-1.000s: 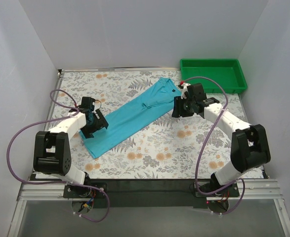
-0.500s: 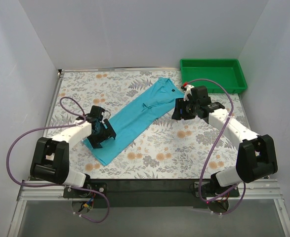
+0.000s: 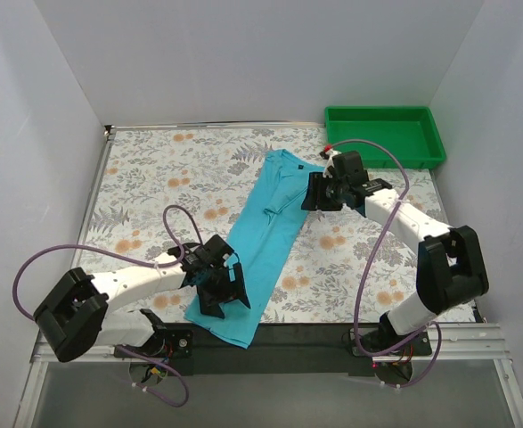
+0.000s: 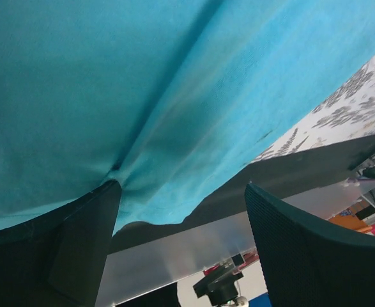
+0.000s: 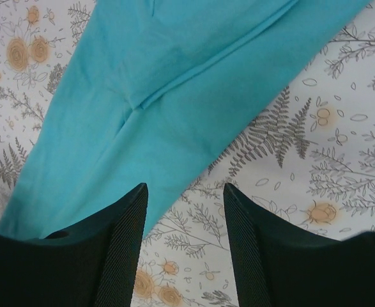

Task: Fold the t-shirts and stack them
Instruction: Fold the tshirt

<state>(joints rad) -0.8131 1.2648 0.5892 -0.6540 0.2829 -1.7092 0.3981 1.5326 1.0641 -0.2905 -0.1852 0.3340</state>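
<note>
T-shirt point(image 3: 265, 227) has swung lengthwise across floral table point(image 3: 154, 169).

a: where does the t-shirt point(image 3: 268, 234) lie?
b: on the table point(image 3: 154, 169), near the middle, running far to near. its collar end is far, its other end at the table's near edge.
a: and the tray point(image 3: 384, 134)?
b: in the far right corner, behind and right of the t-shirt, apart from it.
a: the arms?
b: the left gripper point(image 3: 228, 290) is over the t-shirt's near left part, the right gripper point(image 3: 311, 193) at its far right edge.
</note>
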